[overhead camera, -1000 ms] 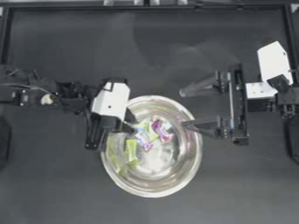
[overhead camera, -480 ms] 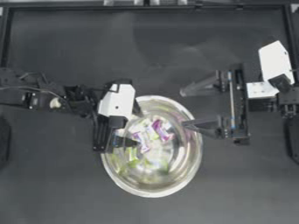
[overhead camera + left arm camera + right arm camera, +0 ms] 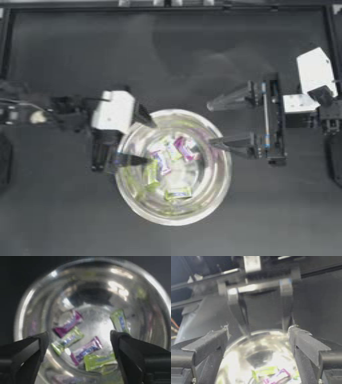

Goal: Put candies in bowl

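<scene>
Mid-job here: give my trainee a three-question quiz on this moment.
1. True or false: the large shiny silver metal bowl lies tipped on its side.
2. How many small wrapped candies show inside it in the left wrist view? A) two B) five C) eight
3. Fill in: the left gripper hangs over the bowl's ___ rim, jaws open; the right gripper waits open opposite.

Key: 1 false; 2 B; 3 left.

My left gripper [image 3: 133,139] with dark tapered jaws and white boxy wrist housing, my right gripper [image 3: 227,122] black-railed, white wrist block, thin cables at my left arm.
</scene>
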### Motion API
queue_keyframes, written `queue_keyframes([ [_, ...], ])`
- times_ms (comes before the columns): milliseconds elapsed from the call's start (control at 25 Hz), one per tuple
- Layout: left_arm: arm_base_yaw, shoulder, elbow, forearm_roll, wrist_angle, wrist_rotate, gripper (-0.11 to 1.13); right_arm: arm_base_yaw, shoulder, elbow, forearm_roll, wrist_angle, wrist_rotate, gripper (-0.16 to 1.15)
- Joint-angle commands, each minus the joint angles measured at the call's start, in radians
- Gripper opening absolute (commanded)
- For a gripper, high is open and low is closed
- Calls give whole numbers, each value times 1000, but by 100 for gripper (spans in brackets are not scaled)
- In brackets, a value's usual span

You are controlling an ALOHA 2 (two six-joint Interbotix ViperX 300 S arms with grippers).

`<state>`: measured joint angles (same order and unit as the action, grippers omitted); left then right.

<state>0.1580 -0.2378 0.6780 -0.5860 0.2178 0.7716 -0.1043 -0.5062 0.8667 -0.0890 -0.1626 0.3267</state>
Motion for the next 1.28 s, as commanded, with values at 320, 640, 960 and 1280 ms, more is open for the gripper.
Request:
queue_keyframes([
  [320,2,-347,138,-64,-112,-6,102,0,-28,-5,-23,-8,-2,99],
  [640,8,-505,261,-104,-170,-6,101,-18,-55,26,-52,-5,-2,99],
  [960,12,-568,319,-118,-179,-8,100,-35,-80,48,-106,0,0,99],
  [1280,12,-612,362,-138,-192,-8,100,-46,-118,81,-109,0,2,99],
])
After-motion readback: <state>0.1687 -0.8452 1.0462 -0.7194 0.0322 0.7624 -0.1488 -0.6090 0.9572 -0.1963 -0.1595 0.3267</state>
